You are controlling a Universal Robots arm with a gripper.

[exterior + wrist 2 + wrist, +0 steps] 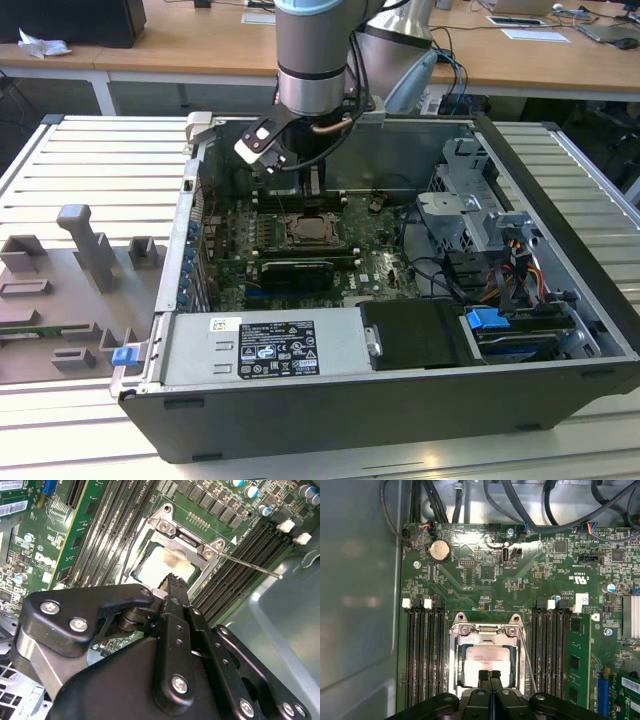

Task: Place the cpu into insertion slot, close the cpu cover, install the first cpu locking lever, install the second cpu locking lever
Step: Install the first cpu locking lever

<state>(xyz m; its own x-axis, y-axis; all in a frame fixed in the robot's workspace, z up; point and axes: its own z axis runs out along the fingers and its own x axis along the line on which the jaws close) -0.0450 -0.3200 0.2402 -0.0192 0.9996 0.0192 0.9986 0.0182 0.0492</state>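
Note:
The cpu shows its pale metal face inside the insertion slot on the green motherboard. The cpu cover, a silver frame, lies flat around the chip, which shows through the cover's window. A thin metal locking lever sticks out slantwise past one side of the socket, and a second one appears as a rod beside the cover. My gripper hangs just over the chip's edge, its two black fingertips pressed together with nothing between them. In the second wrist view the gripper also sits above the cpu.
Long black memory slots flank the socket on both sides. A green card stands beyond one bank. Cables run along the case wall. In the exterior view a drive cage and a power supply crowd the open case.

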